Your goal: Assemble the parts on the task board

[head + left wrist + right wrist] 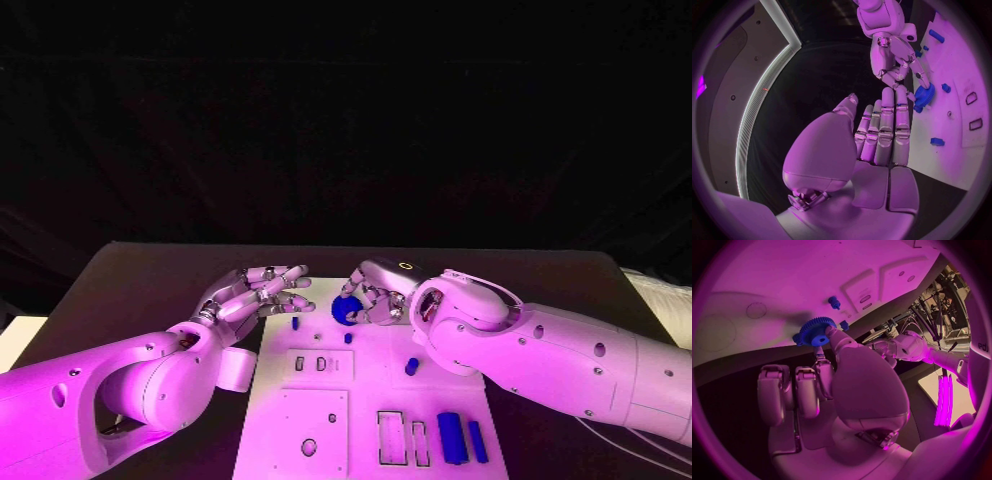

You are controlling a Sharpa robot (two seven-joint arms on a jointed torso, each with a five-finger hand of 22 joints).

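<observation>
The white task board (368,385) lies in the middle of the table. At its far edge my right hand (381,296) pinches a blue gear (346,309) between thumb and fingertip, just above the board; the right wrist view shows the gear (815,331) toothed, with a round hub, at my right hand's (839,385) fingertips. My left hand (263,291) hovers beside it over the board's far left corner, fingers straight and apart, holding nothing. From the left wrist, my left hand (879,135) points toward the gear (924,94) and my right hand (895,65).
Small blue pegs (296,323) (348,338) stand near the board's far end, and another blue piece (411,366) lies at mid-right. Two long blue bars (450,437) (477,441) lie at the near right beside rectangular slots (392,438). A small peg (834,302) stands close to the gear.
</observation>
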